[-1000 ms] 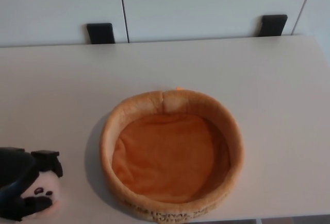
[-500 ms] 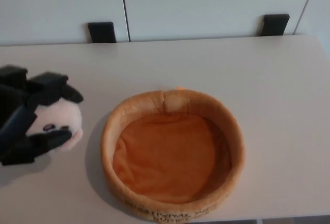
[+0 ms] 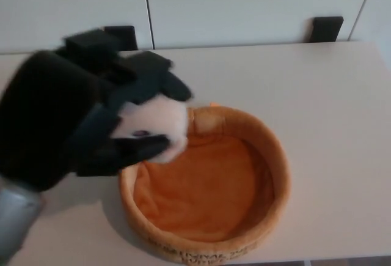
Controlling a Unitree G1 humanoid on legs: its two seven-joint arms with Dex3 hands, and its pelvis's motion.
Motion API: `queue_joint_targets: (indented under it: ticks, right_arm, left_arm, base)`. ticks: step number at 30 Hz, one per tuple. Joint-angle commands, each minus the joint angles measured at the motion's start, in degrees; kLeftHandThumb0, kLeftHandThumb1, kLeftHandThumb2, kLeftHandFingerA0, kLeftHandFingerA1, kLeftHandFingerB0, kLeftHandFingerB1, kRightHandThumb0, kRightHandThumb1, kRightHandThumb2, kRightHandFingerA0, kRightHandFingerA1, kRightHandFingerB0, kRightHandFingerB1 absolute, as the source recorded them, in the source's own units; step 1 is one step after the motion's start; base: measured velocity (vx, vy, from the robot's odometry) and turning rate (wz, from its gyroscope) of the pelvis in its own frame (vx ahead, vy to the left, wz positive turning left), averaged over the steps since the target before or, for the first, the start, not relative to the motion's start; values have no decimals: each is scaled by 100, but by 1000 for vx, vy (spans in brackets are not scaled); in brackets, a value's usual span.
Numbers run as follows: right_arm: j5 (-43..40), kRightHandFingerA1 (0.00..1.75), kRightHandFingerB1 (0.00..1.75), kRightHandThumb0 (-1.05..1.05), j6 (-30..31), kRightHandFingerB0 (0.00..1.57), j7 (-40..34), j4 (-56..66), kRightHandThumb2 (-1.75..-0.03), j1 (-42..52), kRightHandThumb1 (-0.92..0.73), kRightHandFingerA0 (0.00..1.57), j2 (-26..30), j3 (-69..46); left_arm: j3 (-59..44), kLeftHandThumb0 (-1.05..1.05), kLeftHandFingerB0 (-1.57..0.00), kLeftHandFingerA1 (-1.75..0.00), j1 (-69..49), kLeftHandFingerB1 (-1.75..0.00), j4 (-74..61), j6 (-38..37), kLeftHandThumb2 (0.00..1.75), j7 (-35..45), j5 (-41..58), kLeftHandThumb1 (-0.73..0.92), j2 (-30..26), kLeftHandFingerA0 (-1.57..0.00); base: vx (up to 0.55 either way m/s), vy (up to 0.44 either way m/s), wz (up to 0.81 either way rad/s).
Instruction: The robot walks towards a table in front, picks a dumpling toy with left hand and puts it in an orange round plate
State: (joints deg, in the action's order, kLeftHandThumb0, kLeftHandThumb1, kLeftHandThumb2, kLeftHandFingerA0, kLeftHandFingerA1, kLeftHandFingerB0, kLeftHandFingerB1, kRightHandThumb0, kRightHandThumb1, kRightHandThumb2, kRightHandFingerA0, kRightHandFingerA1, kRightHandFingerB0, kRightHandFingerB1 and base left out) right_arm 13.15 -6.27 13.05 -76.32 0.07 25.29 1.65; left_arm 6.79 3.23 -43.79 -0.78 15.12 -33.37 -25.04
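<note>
Holding the soft white dumpling toy with a small dark face mark point(image 3: 153, 122) between my thumb and two thick fingers, my black left hand point(image 3: 91, 116) fills the left half of the frame; the fingers are closed around the toy from above and below, so it is pinched and clear of the pale grey table point(image 3: 330, 88); the toy hangs over the upper left rim of the round orange plush plate with raised padded walls point(image 3: 269, 150), just at the edge and not yet over the centre; the plate sits in the lower middle of the frame, near the table's front edge, and its hollow is bare; my right hand does not show anywhere.

As I judge it, the pick is done and I am in the carrying step, about to place; the next move calls for bringing the toy a little further toward the right and lower part of the frame, until it is over the middle of the plate's hollow, then lowering it and spreading my fingers so it drops inside the wall and does not catch on the rim or roll off onto the table.
</note>
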Motion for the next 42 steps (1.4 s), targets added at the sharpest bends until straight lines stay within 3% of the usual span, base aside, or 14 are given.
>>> queue_joint_targets:
  ticks: [1, 3, 5, 7, 8, 9, 11, 13, 14, 25, 26, 30, 33, 42]
  right_arm:
    - [-58, 64, 55, -31, -21, 49, 65, 15, -86, -8, -50, 71, 86, -39]
    - [-33, 46, 41, -26, -13, 61, 79, 19, -60, -24, -66, 74, 82, -15]
    - [-26, 64, 55, -32, -4, 51, 41, 4, -85, -35, -50, 72, 72, -16]
    - [5, 45, 40, -28, 10, 61, 50, 0, -59, -55, -64, 75, 75, 15]
    - [20, 64, 54, -33, 54, 50, 10, -19, -86, -79, -51, 71, 63, 27]
    - [20, 64, 54, -33, 59, 50, 5, -22, -86, -82, -51, 71, 62, 29]
    - [28, 64, 54, -32, 55, 51, 3, -27, -84, -90, -49, 73, 60, 45]
    - [5, 46, 40, -28, 78, 62, -16, -40, -57, -93, -61, 78, 61, 21]
    - [13, 64, 54, -33, 73, 50, -17, -44, -83, -104, -48, 73, 66, 27]
    - [40, 65, 54, -32, 65, 51, -24, -35, -83, -231, -48, 74, 96, 55]
    - [40, 46, 40, -29, 96, 62, -10, -38, -58, -239, -62, 78, 94, 59]
    - [6, 46, 41, -28, 102, 62, -11, -14, -57, -238, -60, 78, 75, 45]
    - [17, 64, 54, -33, 72, 51, -13, 0, -82, -271, -48, 74, 65, 59]
    - [-52, 64, 54, -35, 85, 51, 27, -11, -84, -330, -48, 74, 99, -41]
  left_arm:
    - [917, -20, -94, -154, 554, -83, 879, 119, 65, 113, -669, 68, 439, -98]
    - [1183, -20, -95, -151, 722, -70, 1200, 162, 60, 126, -879, 70, 564, -102]
    - [1509, -21, -90, -146, 902, -60, 1684, 207, 62, 116, -1099, 66, 717, -100]
    - [1627, -20, -87, -140, 965, -56, 1898, 232, 60, 84, -1175, 66, 783, -102]
    - [1807, -23, -64, -73, 1062, -42, 2156, 433, 58, 392, -1349, 61, 775, -81]
    - [1833, -23, -64, -73, 1079, -42, 2193, 459, 58, 421, -1376, 61, 778, -81]
    - [2006, -54, -8, -11, 1218, -23, 2317, 883, 70, 1188, -1582, 37, 630, 0]
    - [2116, -57, -7, -5, 1287, -15, 2511, 990, 71, 1535, -1686, 39, 465, 0]
    - [2120, -72, 0, 0, 1294, -1, 2602, 1036, 80, 1566, -1716, 43, 424, 0]
    - [1964, -105, 0, 0, 1368, -4, 2374, 1239, 65, 2287, -1395, 63, 117, 0]
    - [1957, -105, 0, 0, 1371, -3, 2307, 1259, 62, 2374, -1362, 68, 97, 0]
    - [1902, -105, 0, 0, 1390, 0, 2088, 1298, 63, 2637, -1290, 70, 37, 0]
    - [1722, -104, 0, 0, 1427, -1, 1745, 1258, 62, 2718, -1195, 67, -39, 0]
    - [1198, -105, 0, -2, 1482, -2, 1024, 1218, 69, 2899, -851, 59, -138, 0]
  base:
    - [0, 0, 0]
    - [0, 0, 0]
    - [0, 0, 0]
    - [0, 0, 0]
    - [0, 0, 0]
    - [0, 0, 0]
    - [0, 0, 0]
    - [0, 0, 0]
    - [0, 0, 0]
    - [0, 0, 0]
    - [0, 0, 0]
    - [0, 0, 0]
    - [0, 0, 0]
    - [0, 0, 0]
